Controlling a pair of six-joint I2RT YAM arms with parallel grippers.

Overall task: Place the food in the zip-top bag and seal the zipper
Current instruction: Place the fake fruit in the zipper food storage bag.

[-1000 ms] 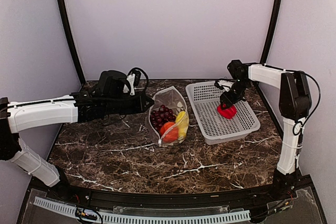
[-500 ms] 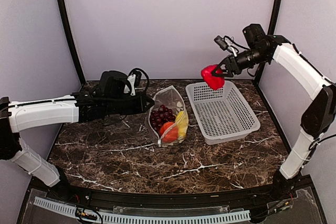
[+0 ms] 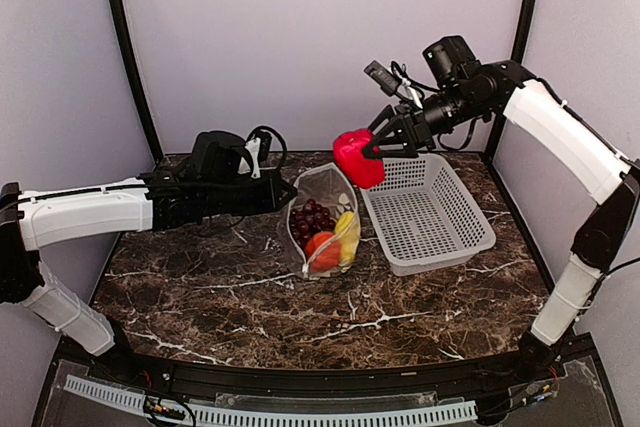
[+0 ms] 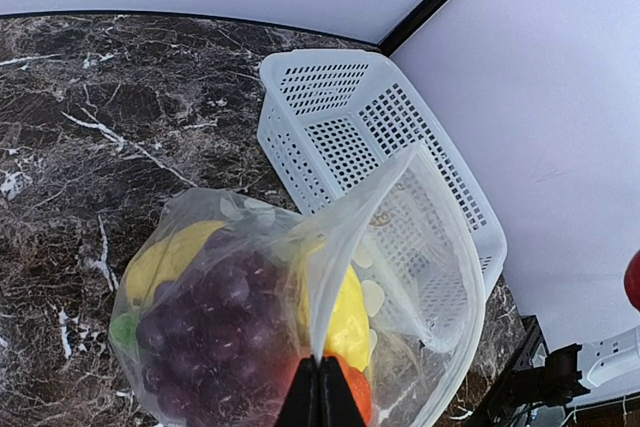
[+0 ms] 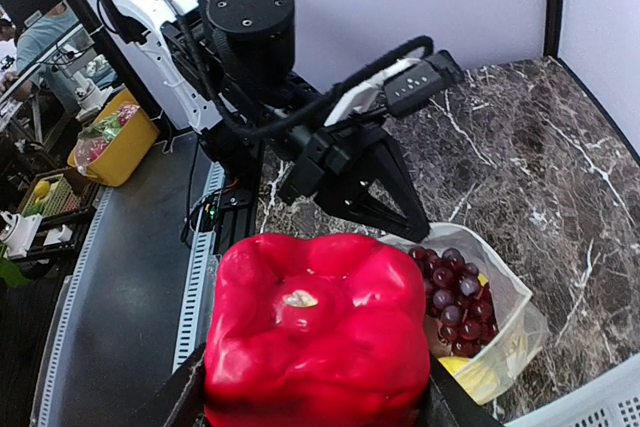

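Pepper (image 3: 352,154), red, clamped between the fingers of the right gripper (image 3: 378,145), up in the air. Bag (image 3: 322,197) on the desk (image 3: 200,282) below, at the pepper's 7 o'clock, mouth open; grapes (image 3: 309,219) and other toy foods inside. Left gripper (image 3: 284,193) pinched fully closed on the bag's rim at 9 o'clock. Basket (image 3: 430,217) at the bag's 3 o'clock.

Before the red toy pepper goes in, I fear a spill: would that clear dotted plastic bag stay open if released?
Probably not: the clear dotted plastic bag looks floppy, its rim raised only where the left tool pinches it. The dark purple toy grapes weigh its base, so it likely won't slide.
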